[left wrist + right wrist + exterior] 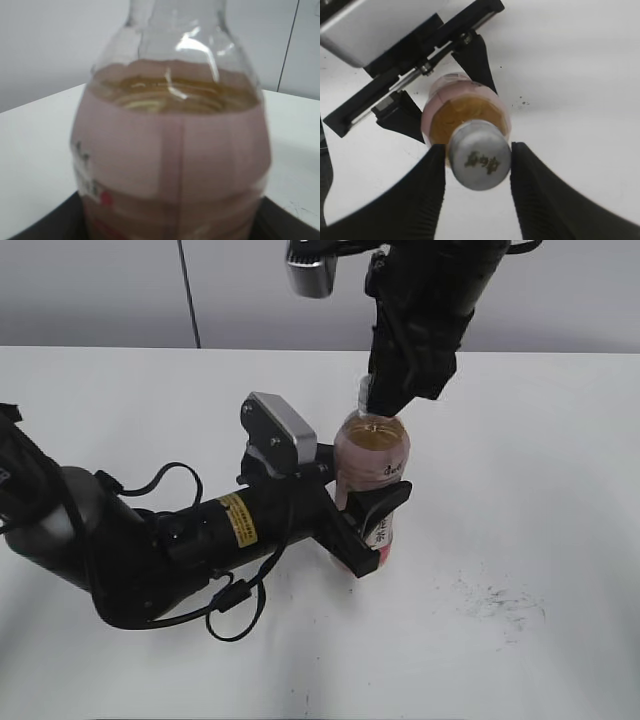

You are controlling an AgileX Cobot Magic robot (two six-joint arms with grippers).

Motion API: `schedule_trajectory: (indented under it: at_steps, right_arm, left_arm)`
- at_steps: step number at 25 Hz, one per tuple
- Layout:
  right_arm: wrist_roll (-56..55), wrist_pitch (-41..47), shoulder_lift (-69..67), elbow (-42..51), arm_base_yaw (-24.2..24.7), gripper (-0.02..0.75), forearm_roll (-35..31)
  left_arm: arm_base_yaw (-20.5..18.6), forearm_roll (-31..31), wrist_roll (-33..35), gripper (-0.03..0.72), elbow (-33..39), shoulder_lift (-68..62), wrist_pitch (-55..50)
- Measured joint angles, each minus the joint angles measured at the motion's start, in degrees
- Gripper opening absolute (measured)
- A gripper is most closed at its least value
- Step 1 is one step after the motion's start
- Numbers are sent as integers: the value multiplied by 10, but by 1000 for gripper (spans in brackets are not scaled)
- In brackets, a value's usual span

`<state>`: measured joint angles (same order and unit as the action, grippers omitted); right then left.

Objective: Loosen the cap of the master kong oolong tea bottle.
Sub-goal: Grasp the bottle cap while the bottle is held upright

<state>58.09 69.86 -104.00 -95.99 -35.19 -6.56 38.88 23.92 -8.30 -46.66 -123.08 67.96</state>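
The master kong oolong tea bottle (372, 452) stands upright on the white table, with amber tea and a pink label. My left gripper (360, 492) is shut on its body, one black finger on each side. The left wrist view shows the bottle (170, 150) very close, with dark jaws at the bottom corners. My right gripper (385, 395) comes down from above and hides most of the cap there. In the right wrist view its two black fingers (478, 150) press both sides of the silver-grey cap (480, 161), above the bottle's shoulder (465, 107) and my left gripper (440, 90).
The white table (520, 540) has dark scuff marks (500, 600) to the right of the bottle. The left arm's black cable loop (235, 610) hangs low near the table front. A grey wall runs behind the table.
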Motion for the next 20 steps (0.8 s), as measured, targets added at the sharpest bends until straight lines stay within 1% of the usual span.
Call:
schedule_trajectory:
  at_steps: [4,6,7,10,13,15,17,20]
  right_arm:
    - [-54,0,1,0,0,486,-15]
    - [-114,0,7,0,0,536,-18]
    - [-157,-2,10,0,0,547,-20]
    - [-353,-6,18,-6,0,561,-7]
    - [-506,-3,19,-11,0,566,3]
    - [-588,-2,19,-11,0,566,3]
    - [-652,-1,19,-11,0,566,3]
    - [-687,-1,15,-11,0,566,2]
  left_arm:
    - [0,0,0,389,0,0,0]
    - [0,0,0,389,0,0,0]
    - [0,0,0,389,0,0,0]
    - [0,1,0,389,0,0,0]
    - [0,1,-1,389,0,0,0]
    - [0,1,-1,389,0,0,0]
    - [0,1,-1,389,0,0,0]
    - [0,1,-1,389,0,0,0]
